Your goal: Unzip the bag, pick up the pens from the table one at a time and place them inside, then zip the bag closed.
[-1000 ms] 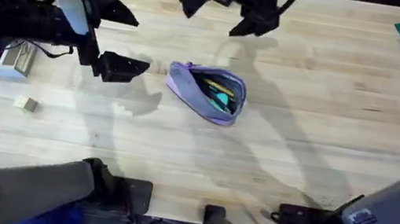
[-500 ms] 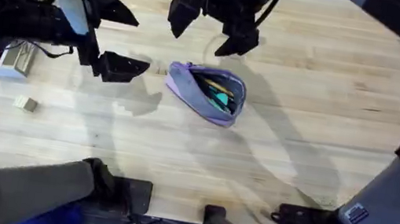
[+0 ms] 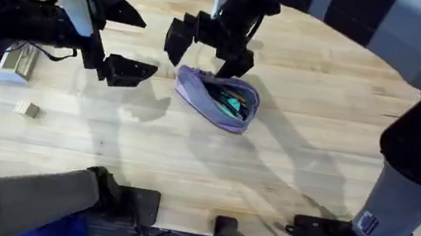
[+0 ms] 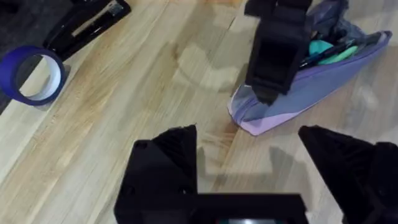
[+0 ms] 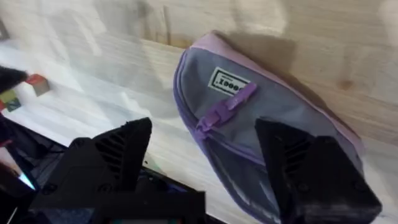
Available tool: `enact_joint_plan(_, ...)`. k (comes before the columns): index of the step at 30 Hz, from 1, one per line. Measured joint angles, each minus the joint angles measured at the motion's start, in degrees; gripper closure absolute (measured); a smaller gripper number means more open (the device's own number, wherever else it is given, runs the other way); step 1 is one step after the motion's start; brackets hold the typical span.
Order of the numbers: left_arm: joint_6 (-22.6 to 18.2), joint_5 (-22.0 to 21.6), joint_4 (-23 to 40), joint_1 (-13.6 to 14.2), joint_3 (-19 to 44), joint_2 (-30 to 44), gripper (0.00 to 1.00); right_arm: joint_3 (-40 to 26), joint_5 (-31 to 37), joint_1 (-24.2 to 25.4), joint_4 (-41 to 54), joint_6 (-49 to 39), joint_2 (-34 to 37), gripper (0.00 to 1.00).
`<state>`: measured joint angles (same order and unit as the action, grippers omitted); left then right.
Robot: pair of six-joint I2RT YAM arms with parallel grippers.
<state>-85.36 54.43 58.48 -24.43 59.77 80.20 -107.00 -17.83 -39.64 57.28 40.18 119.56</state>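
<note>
The bag (image 3: 218,98), a soft oblong pouch of lavender and grey-blue fabric, lies near the middle of the pale plank-seamed bench (image 3: 286,171) with its zipper mouth gaping. Inside, a bright green pen (image 3: 232,103) and a dark pen (image 3: 222,95) show as thin sticks; how deep they sit is hard to judge from above. In the right wrist view the pouch's smooth grey-blue side carries a small white label (image 5: 227,81) and a flat lilac zipper pull (image 5: 225,109), with a paler lavender edge round its rim.

The right gripper (image 3: 208,47) hangs just over the far end of the bag, its blocky black fingers spread wide apart, one to either side of the pouch's end, not touching the fabric as far as can be seen. The left gripper (image 3: 122,38) sits well apart to the bag's left, its wedge-shaped black fingers also wide apart and holding nothing.

In the left wrist view a roll of blue tape (image 4: 31,74) lies flat on the bench beside a black stapler (image 4: 87,25).
</note>
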Motion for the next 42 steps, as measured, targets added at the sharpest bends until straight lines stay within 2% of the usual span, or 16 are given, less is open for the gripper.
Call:
enact_joint_plan(23,0.00,0.00,0.00,0.00,0.00,0.00,0.008,-0.19,-0.01,-0.43,-0.44,2.30,3.57,0.021)
enact_joint_plan(27,0.00,0.00,0.00,0.00,-0.02,0.00,0.007,-0.20,0.05,-0.43,-0.09,2.44,3.57,0.144)
enact_joint_plan(40,0.00,0.00,0.00,0.00,-0.02,0.00,0.007,-0.20,-0.21,-0.38,-1.12,2.99,3.57,0.901)
enact_joint_plan(42,0.00,0.02,0.00,0.00,-0.02,0.00,0.007,-0.20,-0.21,-0.19,-1.14,2.92,3.57,0.960)
